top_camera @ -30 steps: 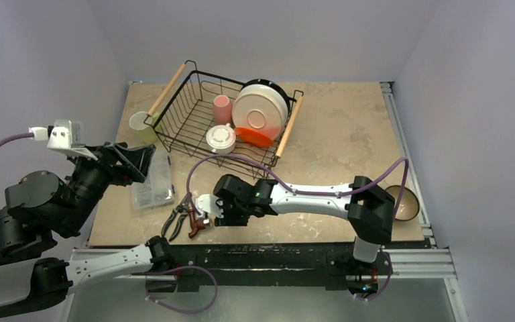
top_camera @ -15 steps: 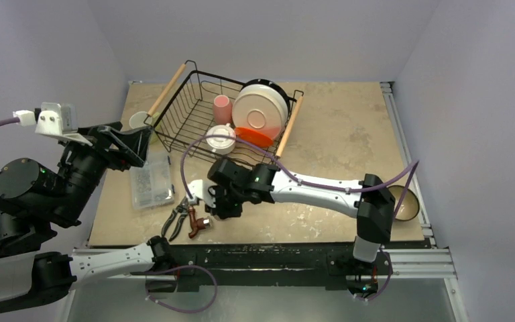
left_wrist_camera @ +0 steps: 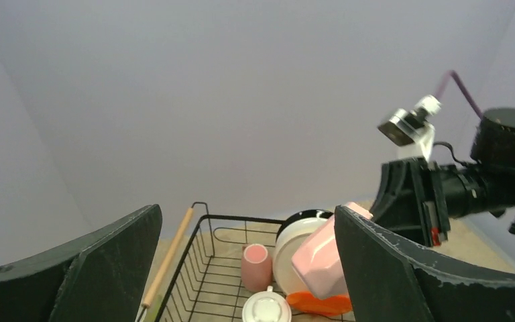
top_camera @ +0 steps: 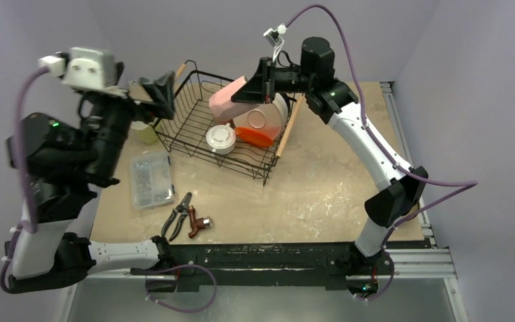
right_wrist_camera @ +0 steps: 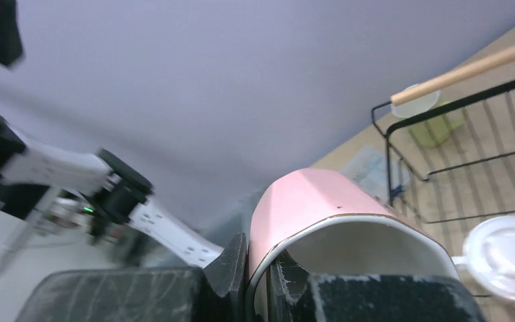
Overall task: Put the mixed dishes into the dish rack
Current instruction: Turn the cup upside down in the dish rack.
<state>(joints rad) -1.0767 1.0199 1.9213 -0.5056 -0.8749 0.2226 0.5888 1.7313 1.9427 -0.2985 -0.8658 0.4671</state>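
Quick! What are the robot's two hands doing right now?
Left gripper: open, holding nothing.
Right gripper: shut on the pink mug, pinching its rim.

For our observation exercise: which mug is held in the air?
The big pink mug, gripped at its rim by the right gripper above the dish rack. The small pink mug and white mug sit inside; the yellow-green mug sits outside.

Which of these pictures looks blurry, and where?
Right wrist view: the left arm in the background is smeared, while the pink mug pinched by the right gripper looks fairly crisp. Left wrist view: the right arm and gripper are somewhat blurred. Top view: even light, soft shadows.
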